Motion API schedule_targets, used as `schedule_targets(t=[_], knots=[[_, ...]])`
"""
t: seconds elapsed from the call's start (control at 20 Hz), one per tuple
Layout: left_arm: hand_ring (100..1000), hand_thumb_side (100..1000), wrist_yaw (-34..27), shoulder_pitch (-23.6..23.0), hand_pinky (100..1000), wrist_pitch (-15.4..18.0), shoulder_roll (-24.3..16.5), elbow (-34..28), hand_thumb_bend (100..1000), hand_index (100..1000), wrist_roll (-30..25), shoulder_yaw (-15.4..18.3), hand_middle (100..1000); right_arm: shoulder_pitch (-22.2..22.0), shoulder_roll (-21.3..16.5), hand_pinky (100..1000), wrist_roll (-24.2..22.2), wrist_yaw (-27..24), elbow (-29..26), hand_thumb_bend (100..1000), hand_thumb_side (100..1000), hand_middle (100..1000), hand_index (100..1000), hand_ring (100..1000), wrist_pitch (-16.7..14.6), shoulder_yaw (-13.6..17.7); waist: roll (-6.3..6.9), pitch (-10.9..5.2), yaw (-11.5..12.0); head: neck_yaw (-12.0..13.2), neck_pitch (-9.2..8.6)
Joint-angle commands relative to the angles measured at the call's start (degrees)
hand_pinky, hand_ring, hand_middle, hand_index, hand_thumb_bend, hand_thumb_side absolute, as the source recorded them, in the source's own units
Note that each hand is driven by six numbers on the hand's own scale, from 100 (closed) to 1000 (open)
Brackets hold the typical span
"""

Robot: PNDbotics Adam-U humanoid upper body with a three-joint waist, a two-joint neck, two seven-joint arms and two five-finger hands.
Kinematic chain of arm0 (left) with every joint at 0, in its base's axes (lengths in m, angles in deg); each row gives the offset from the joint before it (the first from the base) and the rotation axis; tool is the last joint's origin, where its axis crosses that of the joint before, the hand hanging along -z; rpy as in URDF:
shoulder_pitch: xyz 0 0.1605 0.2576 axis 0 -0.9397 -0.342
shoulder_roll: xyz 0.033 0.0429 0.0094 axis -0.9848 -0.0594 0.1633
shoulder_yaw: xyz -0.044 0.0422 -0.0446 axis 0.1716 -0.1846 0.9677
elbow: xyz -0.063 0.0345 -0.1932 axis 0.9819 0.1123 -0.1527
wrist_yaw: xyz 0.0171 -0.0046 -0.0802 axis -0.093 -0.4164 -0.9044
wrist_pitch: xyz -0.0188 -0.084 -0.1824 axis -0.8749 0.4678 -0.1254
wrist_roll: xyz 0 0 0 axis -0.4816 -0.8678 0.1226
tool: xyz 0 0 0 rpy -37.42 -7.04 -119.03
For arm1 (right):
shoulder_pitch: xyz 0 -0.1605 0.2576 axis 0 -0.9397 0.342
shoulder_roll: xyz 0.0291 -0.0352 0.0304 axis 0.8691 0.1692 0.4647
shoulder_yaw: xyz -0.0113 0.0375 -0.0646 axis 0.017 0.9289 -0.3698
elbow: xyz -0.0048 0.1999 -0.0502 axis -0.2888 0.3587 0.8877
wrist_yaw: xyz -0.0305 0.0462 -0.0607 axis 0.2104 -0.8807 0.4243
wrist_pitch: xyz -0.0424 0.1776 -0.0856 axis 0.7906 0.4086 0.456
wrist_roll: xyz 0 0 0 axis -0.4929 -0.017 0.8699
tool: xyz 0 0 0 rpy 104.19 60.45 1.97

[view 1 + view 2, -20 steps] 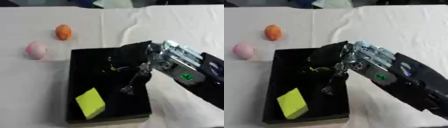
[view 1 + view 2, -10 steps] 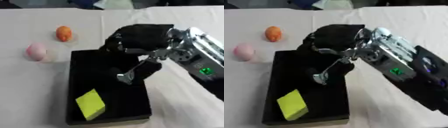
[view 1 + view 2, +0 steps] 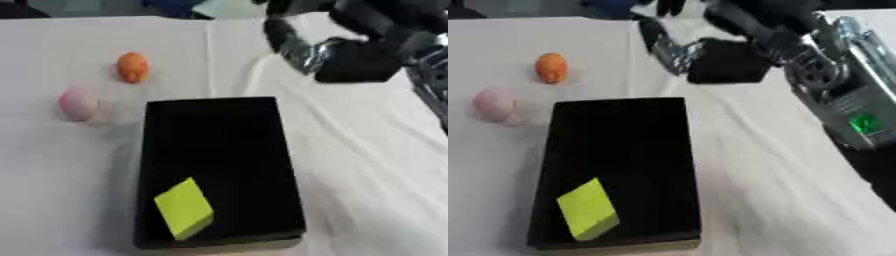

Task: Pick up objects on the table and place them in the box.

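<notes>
Right hand (image 3: 728, 57) has pulled up and back out of the box (image 3: 219, 125). A second ago it was down over the box's middle, now it's above the far edge, over the white tabletop (image 3: 367, 165). Reads as a finished drop-off and retreat, though I can't see what it let go of.

Fingers: cannot tell (too blurred, just a dark mass with a silver part poking left). Nothing visibly held.

Box contents: one yellow block (image 3: 184, 207), lying tilted in the near-left part. Rest of the black floor looks bare.

Still out on the tabletop, left of the box: orange ball (image 3: 132, 66) farther back, pink ball (image 3: 79, 103) nearer, just beside the box's far-left corner. Apart from each other, neither touching the box.

So two left to go, I'd say. Left hand not visible.
</notes>
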Motion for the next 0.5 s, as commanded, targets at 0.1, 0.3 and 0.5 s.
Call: schedule_targets(t=[0.1, 0.3, 0.5], knots=[[795, 881, 4.34, 1.76, 728, -3.57, -9.32, -1.07, 100, 844, -1.04, -1.90, 793, -2.02, -2.36, 872, 10.78, -5.32, -1.01, 100, 1000, 629, 833, 675, -1.45, 6.75, 0.35, -0.80, -0.18, 1.54, -0.49], [806, 919, 6.60, 3.07, 740, -9.01, -17.02, -1.06, 100, 865, -6.45, -5.18, 803, -4.65, -2.70, 871, 16.44, -6.49, -1.01, 100, 1000, 629, 830, 678, -2.34, 10.57, 0.39, -0.75, -0.38, 2.05, -0.36], [816, 927, 8.44, 5.16, 754, -12.05, -23.56, -0.29, 100, 877, -13.45, -8.50, 809, -6.77, -2.91, 871, 19.66, -6.62, -1.01, 100, 1000, 628, 828, 679, -2.25, 12.86, 0.25, -0.74, -0.77, 2.41, -0.33]])
